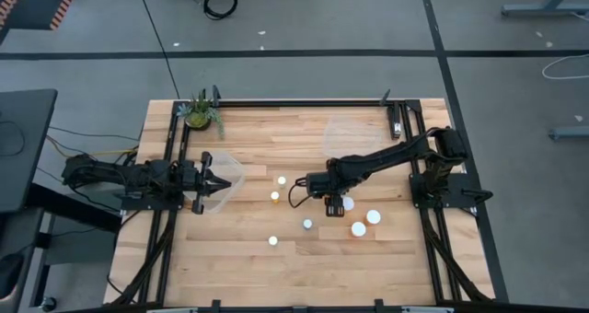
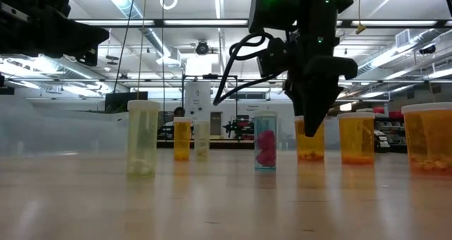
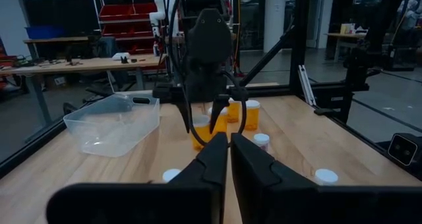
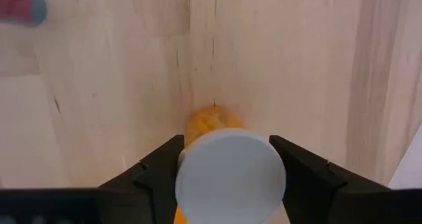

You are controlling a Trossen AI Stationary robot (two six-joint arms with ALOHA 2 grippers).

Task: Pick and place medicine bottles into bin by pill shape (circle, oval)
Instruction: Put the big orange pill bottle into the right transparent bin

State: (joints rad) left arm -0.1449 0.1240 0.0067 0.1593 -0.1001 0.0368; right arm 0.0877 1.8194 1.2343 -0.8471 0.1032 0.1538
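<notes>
Several medicine bottles with white caps stand upright on their bases on the wooden table [image 1: 230, 276]. My right gripper [image 1: 336, 202] [image 4: 227, 141] points down over an orange one [image 2: 309, 145] [image 3: 201, 137] and is shut on it. Others stand nearby: one with pink pills [image 2: 265, 142], a pale one [image 2: 143, 138], and orange ones [image 2: 357, 138] [image 2: 427, 138]. My left gripper [image 1: 216, 181] [image 3: 229, 159] waits at the table's left, level and shut, holding nothing. My right gripper pinches the orange bottle's white cap [image 4: 188, 178] between its two fingers, one on each side of the cap's rim. The fingers [image 4: 161, 168] come from above, pointing down. The bottle stands upright with its base on the table.
A clear bin [image 1: 232, 168] sits under my left gripper. A second clear bin [image 3: 112, 122] [image 1: 345, 133] lies toward the far edge. A small potted plant [image 1: 201, 112] stands at the far left corner. Black frame rails [image 1: 419, 138] run along the table's sides.
</notes>
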